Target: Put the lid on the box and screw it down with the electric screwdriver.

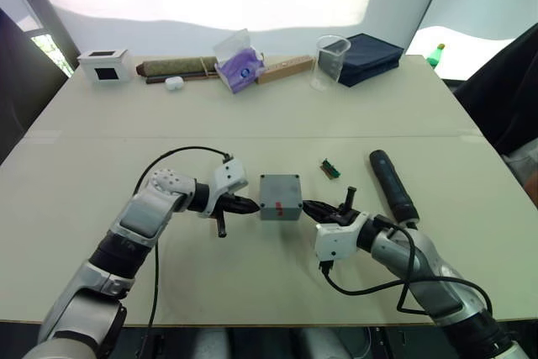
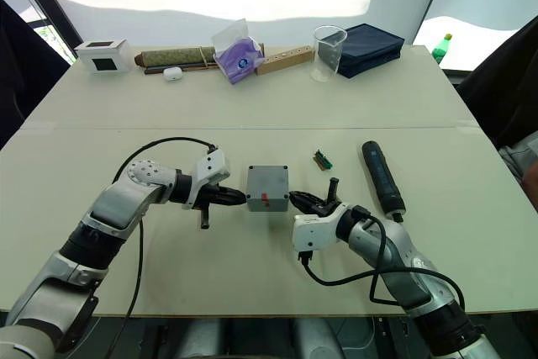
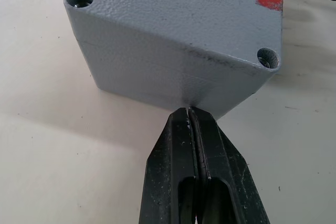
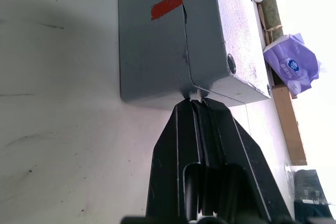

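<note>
Pressed-shut left gripper (image 3: 189,113) at nine o'clock and pressed-shut right gripper (image 4: 195,100) at three o'clock, tips against opposite corners of the box (image 1: 280,197) mid-table, apparently squaring the lid (image 4: 226,40) already on top; electric screwdriver (image 1: 392,184) idle further toward three o'clock.

Beige table (image 1: 252,115), grey box (image 1: 280,197), electric screwdriver (image 1: 392,185), beaker (image 1: 330,62)

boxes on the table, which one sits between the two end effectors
The grey box with the red mark, mid-table between both closed end effectors. The white box with a black window and the dark blue case sit along the far edge.
</note>
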Robot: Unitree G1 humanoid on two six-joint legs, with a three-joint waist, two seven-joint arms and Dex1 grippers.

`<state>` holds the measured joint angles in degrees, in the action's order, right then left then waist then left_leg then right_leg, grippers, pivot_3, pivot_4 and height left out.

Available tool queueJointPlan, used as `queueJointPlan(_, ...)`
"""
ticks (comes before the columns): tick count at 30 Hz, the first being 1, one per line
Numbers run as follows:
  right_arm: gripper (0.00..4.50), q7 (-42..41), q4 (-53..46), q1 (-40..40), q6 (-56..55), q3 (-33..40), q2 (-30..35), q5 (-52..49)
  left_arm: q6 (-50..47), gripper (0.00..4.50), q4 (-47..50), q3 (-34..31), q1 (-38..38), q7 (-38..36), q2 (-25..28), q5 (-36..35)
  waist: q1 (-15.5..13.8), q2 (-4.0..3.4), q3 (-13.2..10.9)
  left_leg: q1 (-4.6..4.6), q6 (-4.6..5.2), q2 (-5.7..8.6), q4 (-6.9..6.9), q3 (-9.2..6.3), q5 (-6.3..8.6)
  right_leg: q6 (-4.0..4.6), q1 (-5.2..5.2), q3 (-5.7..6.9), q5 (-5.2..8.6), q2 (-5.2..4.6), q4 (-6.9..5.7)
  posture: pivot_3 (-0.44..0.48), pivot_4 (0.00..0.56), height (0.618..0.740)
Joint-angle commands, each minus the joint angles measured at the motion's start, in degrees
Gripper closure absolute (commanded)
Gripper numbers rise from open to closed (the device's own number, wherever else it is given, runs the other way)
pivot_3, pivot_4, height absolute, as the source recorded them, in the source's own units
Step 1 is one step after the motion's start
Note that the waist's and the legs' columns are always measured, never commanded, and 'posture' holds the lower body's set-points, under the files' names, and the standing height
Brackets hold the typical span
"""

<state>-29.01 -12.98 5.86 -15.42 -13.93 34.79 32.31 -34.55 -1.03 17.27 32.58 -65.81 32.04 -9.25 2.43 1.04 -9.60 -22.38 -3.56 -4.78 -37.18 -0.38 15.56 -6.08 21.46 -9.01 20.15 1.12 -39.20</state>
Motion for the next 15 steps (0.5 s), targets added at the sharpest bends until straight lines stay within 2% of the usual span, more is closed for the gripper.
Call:
queueJointPlan(1, 4.4, 0.04, -1.56, 0.5, -1.15, 0.06, -0.1, -1.6, 0.92, 4.5, 0.85, -0.72, 1.39, 0.07, 0.4, -0.59, 0.0, 0.0, 0.0, 0.0, 0.0, 0.0, 0.0, 0.0, 0.0, 0.0, 0.0, 0.0, 0.0, 0.0, 0.0, 0.0, 0.15, 0.74)
queueJointPlan(6, 4.4, -0.88, -3.49, -1.18, -0.49, 1.89, 1.25, -2.89, 1.86, 4.5, -1.63, -3.27, 2.5, 0.27, 2.32, -0.88, 0.06, 0.0, 0.0, 0.0, 0.0, 0.0, 0.0, 0.0, 0.0, 0.0, 0.0, 0.0, 0.0, 0.0, 0.0, 0.0, 0.15, 0.74)
queueJointPlan(8, 4.4, -3.39, -7.68, -3.14, 2.64, 5.63, 2.13, -8.13, 0.04, 4.5, -5.49, -9.3, 5.74, 4.53, 0.77, -3.44, -0.02, -0.01, -0.01, 0.0, 0.0, 0.0, 0.01, -0.01, 0.0, 0.0, 0.01, 0.0, 0.0, 0.01, 0.0, 0.0, 0.15, 0.74)
queueJointPlan(10, 4.4, -5.39, -11.73, -4.41, 6.86, 9.28, 2.18, -13.26, 2.09, 4.5, -5.54, -13.8, 7.07, 7.7, -1.51, -5.99, -0.21, 0.04, -0.05, -0.01, 0.02, 0.0, 0.01, -0.03, 0.01, 0.0, 0.01, 0.03, 0.0, 0.01, 0.0, 0.0, 0.15, 0.74)
queueJointPlan(12, 4.4, -6.43, -14.93, -5.47, 10.78, 11.73, 1.74, -16.52, 4.86, 4.5, -4.76, -15.42, 7.06, 9.94, -2.68, -5.99, -0.22, 0.03, -0.05, -0.04, 0.02, 0.0, -0.03, -0.05, 0.01, -0.01, -0.01, 0.04, 0.0, 0.0, 0.0, 0.0, 0.15, 0.74)
queueJointPlan(15, 4.4, -6.26, -21.48, -7.32, 22.65, 19.07, -2.3, -28.22, 0.72, 4.5, -6.1, -16.26, 10.31, 9.12, -3.79, -8.73, -0.41, 0.03, -0.04, -0.03, -0.02, 0.01, -0.02, -0.05, -0.01, -0.01, -0.05, 0.06, -0.01, -0.04, 0.01, 0.0, 0.15, 0.74)
